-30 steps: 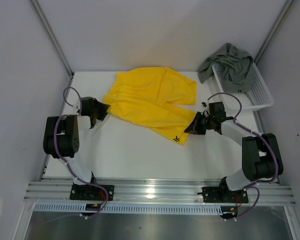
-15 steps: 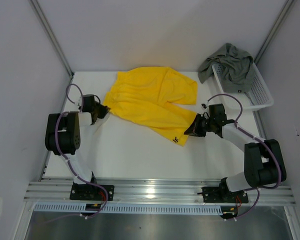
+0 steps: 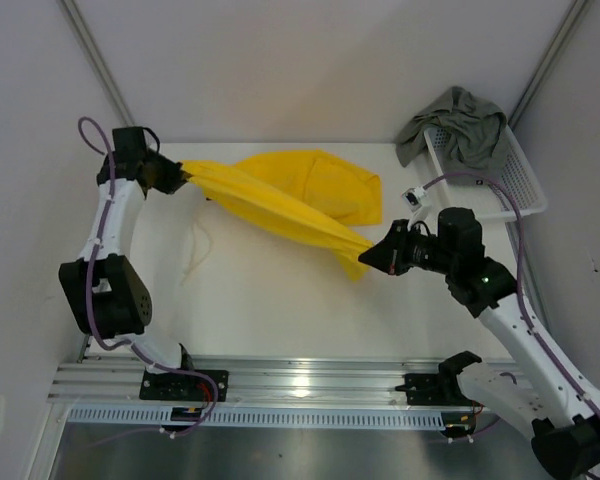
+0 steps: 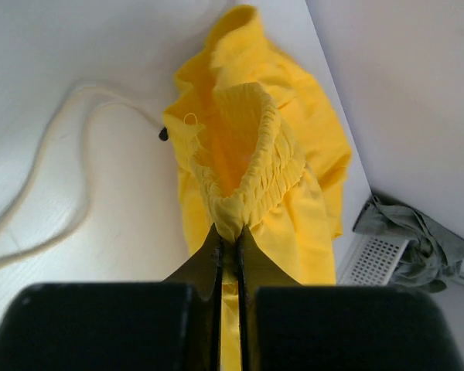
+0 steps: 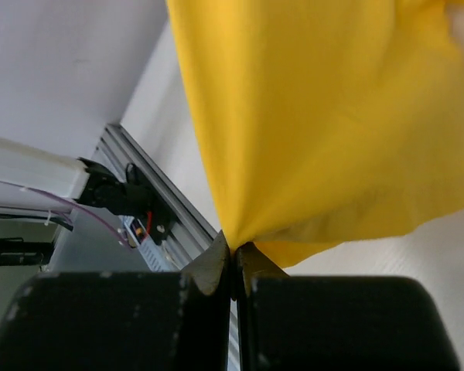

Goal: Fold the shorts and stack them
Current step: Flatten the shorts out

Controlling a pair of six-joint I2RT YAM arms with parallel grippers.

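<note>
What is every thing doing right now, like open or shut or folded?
yellow shorts, unfolded, stretched between both grippers
grey-green shorts, crumpled, draped over the basket
basket, upright
left gripper, shut on the yellow shorts
right gripper, shut on the yellow shorts
white cord, lying loose

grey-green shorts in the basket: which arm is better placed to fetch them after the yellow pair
Right, probably: the basket holding the grey-green shorts sits on the right side, near the right end effector; the left end effector is far left. Both now grip the yellow shorts.
</note>
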